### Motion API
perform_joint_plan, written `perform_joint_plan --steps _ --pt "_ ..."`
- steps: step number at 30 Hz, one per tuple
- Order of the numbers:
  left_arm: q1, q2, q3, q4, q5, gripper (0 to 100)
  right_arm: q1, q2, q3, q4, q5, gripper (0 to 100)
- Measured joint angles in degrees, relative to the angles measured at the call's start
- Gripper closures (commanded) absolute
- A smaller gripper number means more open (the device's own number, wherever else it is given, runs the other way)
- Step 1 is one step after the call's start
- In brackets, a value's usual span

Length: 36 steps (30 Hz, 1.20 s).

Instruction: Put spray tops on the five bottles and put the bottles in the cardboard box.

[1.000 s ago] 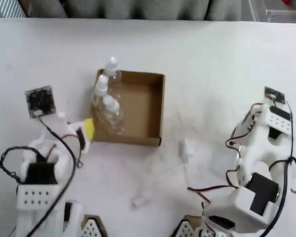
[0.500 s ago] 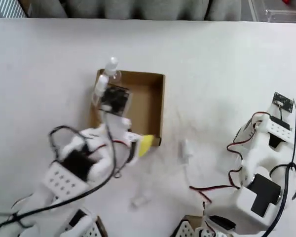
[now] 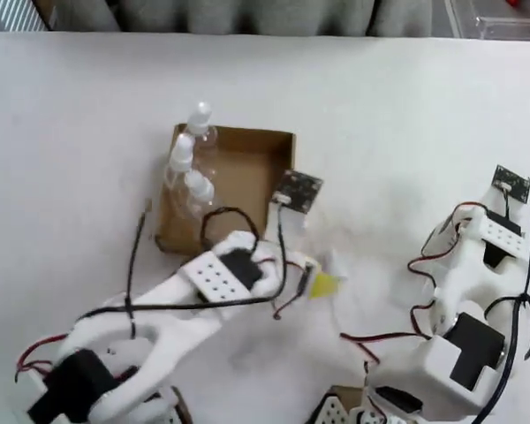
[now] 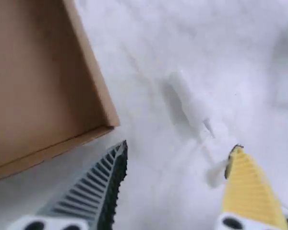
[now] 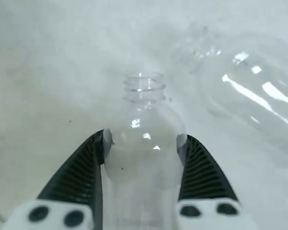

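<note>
Left gripper [image 4: 178, 146] spread wide; spray top [image 4: 180, 98], frame centre, likely light, slippery: pinch head. Right gripper [image 5: 144, 140] clamps uncapped bottle [image 5: 144, 110].

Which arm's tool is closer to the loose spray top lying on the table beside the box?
Left. The left tool hangs open right over the spray top; the right tool is away from it, shut on an uncapped bottle.

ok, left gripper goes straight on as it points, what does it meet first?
Probably the spray top lying on the table, in line with the open left gripper. The box corner sits off to the side. Depth is hard to judge.
</note>
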<state>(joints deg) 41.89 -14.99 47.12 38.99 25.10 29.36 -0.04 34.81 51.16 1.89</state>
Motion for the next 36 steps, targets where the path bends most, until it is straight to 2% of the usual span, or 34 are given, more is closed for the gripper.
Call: perform_joint_plan --steps 6,12,21,25,29,32,35,36 --pt "4.40 11.52 -7.91 -5.89 5.80 69 0.00 -0.09 0.79 -0.53 0.00 98.2" --pt "2.55 25.85 -17.49 -6.51 8.62 65 0.00 -0.09 0.79 -0.53 0.00 98.2" --pt "2.37 28.04 -20.04 -6.59 8.79 65 0.00 -0.09 0.79 -0.53 0.00 98.2" --pt "2.37 33.23 -25.41 -3.69 8.79 65 -0.35 -0.09 0.79 -0.53 0.09 98.2" --pt "2.37 38.86 -33.49 2.46 9.41 65 -0.44 -0.09 0.79 -0.53 0.09 98.2" --pt "2.37 41.49 -37.80 5.89 11.25 75 -0.44 -0.09 0.79 -0.53 0.09 98.2" --pt "2.37 42.20 -38.86 6.15 11.78 97 -0.44 -0.09 0.79 -0.53 0.09 98.2" --pt "2.37 42.29 -38.95 6.15 11.78 100 -0.44 -0.09 0.79 -0.53 0.09 98.2"
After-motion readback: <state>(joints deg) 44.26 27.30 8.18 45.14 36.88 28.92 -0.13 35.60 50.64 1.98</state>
